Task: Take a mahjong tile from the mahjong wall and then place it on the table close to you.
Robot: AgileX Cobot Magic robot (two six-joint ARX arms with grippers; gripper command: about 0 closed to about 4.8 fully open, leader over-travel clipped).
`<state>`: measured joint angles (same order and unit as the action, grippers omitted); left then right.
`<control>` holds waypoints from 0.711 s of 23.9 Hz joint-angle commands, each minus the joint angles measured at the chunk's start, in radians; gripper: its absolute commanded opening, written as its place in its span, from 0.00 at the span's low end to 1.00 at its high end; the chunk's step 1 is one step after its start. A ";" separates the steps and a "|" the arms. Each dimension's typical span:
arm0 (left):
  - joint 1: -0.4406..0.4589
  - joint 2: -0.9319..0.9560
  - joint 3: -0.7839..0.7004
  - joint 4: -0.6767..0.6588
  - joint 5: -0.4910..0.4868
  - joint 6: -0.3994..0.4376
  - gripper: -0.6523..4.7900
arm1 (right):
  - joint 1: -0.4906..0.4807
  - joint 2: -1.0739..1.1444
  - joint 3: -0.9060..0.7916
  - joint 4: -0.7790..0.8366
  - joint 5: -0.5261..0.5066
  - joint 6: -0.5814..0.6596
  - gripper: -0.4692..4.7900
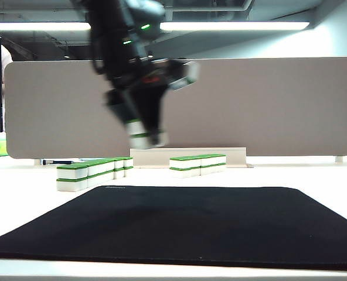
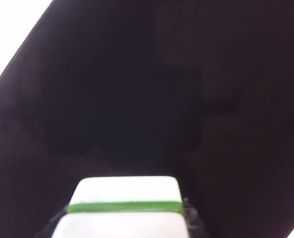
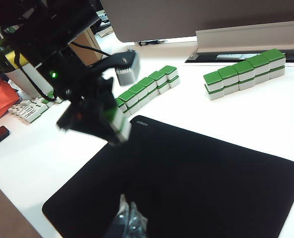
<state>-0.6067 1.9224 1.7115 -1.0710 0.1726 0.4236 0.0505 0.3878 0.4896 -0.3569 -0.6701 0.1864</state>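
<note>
The mahjong wall is the longer row of green-topped white blocks at the back left, also seen in the right wrist view. My left gripper hangs blurred in the air above the black mat's far left part. It is shut on two stacked green-and-white mahjong tiles. The left wrist view shows these tiles between the left gripper fingers, over the mat. My right gripper hovers over the mat's near edge, fingers pressed together and empty. White table surrounds the mat.
A shorter row of the same blocks stands at the back centre. A grey-beige divider panel closes off the back, with a beige rail at its foot. Loose tiles and an orange object lie off to the left.
</note>
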 commanded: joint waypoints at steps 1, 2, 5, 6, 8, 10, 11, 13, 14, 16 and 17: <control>-0.067 -0.002 0.002 0.066 0.004 0.107 0.55 | 0.000 0.000 0.005 0.009 -0.002 0.000 0.09; -0.105 0.002 0.002 0.089 0.004 0.134 0.55 | 0.000 -0.001 0.005 0.009 -0.002 0.000 0.09; -0.158 0.028 0.002 0.108 0.003 0.164 0.55 | 0.000 -0.001 0.005 0.009 -0.003 0.000 0.09; -0.178 0.048 0.001 0.106 0.000 0.172 0.55 | 0.000 -0.001 0.005 0.009 -0.003 0.000 0.09; -0.197 0.079 0.000 0.102 -0.032 0.179 0.55 | 0.000 -0.001 0.005 0.009 -0.003 0.000 0.09; -0.209 0.106 0.000 0.087 -0.061 0.180 0.55 | 0.000 -0.001 0.005 0.009 -0.003 0.000 0.09; -0.217 0.125 0.000 0.076 -0.063 0.180 0.55 | 0.000 -0.001 0.005 0.009 -0.002 0.000 0.09; -0.217 0.146 0.000 0.059 -0.056 0.179 0.55 | 0.000 -0.001 0.005 0.009 -0.003 0.000 0.09; -0.222 0.156 0.000 0.048 -0.048 0.179 0.55 | 0.000 -0.001 0.005 0.009 -0.002 0.000 0.09; -0.230 0.166 0.000 0.035 -0.043 0.179 0.55 | -0.001 -0.001 0.005 0.009 -0.002 0.000 0.09; -0.229 0.168 0.000 0.034 -0.037 0.179 0.55 | -0.001 -0.001 0.005 0.009 -0.002 0.000 0.09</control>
<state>-0.8330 2.0914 1.7088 -1.0370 0.1215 0.5987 0.0498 0.3878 0.4896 -0.3573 -0.6701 0.1864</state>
